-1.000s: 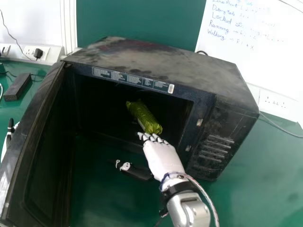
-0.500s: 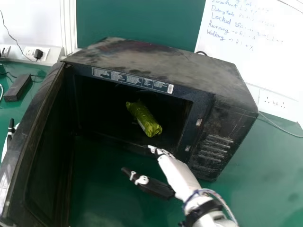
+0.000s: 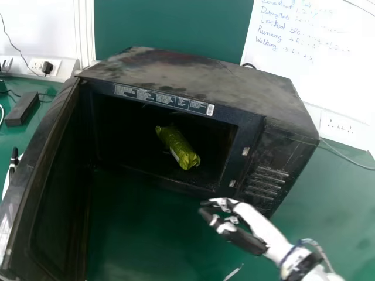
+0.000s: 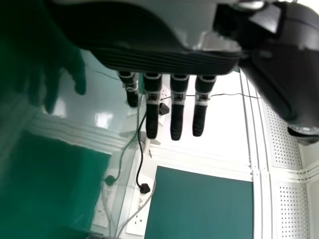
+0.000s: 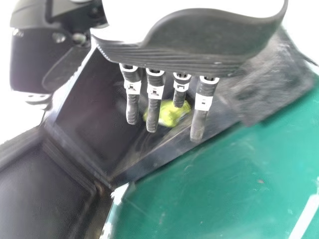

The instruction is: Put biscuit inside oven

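Over tabletop [image 3: 140,234], withdrew released right robot hand [image 3: 262,227] to near right, leaving biscuit [image 3: 178,147] inside oven [image 3: 205,73], probably completing task.

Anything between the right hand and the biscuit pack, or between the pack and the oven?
Nothing visible in either path. The right hand is outside the oven, off its open front; the biscuit pack already lies inside. The door is swung out to the left.

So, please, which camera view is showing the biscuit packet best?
The head view: the biscuit packet lies unobstructed inside the oven. The right wrist view shows it partly hidden behind the right robot hand.
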`<state>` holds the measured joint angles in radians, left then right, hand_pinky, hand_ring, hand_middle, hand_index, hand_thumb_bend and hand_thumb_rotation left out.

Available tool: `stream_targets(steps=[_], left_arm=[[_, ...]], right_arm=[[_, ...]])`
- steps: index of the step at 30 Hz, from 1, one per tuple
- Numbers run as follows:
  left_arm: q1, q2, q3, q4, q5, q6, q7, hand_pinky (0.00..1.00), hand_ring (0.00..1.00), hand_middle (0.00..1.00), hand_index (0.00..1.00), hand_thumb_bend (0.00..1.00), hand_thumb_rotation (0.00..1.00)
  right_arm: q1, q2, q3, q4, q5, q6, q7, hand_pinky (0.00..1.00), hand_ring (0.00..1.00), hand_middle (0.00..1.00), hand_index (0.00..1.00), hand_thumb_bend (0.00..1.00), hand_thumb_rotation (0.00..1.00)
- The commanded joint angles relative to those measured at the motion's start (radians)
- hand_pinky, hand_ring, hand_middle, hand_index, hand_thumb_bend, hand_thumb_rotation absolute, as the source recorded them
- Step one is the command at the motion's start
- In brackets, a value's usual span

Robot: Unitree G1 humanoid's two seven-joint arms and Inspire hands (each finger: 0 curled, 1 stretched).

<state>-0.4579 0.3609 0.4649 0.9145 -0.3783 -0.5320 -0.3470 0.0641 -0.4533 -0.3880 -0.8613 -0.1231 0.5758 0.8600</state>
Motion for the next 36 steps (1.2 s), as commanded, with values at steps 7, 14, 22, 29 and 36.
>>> stream_targets(steps=[7,14,22,29,36], left_arm=[[0.038,-0.008,0.017,0.057,-0.030,-0.033,-0.071,0.63,0.69,0.73,0.76,0.54,0.35],[0.037,-0.007,0.029,0.085,-0.046,-0.170,-0.178,0.54,0.60,0.65,0.73,0.53,0.37],[0.030,-0.007,0.047,0.139,-0.026,-0.531,-0.244,0.49,0.57,0.66,0.71,0.58,0.59],[0.020,-0.010,0.042,0.173,-0.033,-0.724,-0.254,0.47,0.57,0.66,0.71,0.54,0.57],[0.014,-0.037,0.019,0.143,-0.103,-0.816,-0.318,0.44,0.54,0.63,0.69,0.56,0.48]], right_arm=[[0.089,-0.053,-0.174,0.045,0.218,0.039,-0.030,0.63,0.71,0.73,0.73,0.69,0.43],[0.143,-0.114,-0.279,0.240,0.374,-0.148,0.027,0.63,0.62,0.60,0.62,0.69,0.56],[0.234,-0.159,-0.301,0.386,0.326,-0.297,-0.046,0.46,0.51,0.54,0.55,0.69,0.65],[0.279,-0.151,-0.301,0.395,0.265,-0.242,-0.187,0.41,0.47,0.51,0.53,0.69,0.72],[0.273,-0.149,-0.235,0.314,0.124,-0.077,-0.370,0.38,0.45,0.51,0.53,0.66,0.72]])
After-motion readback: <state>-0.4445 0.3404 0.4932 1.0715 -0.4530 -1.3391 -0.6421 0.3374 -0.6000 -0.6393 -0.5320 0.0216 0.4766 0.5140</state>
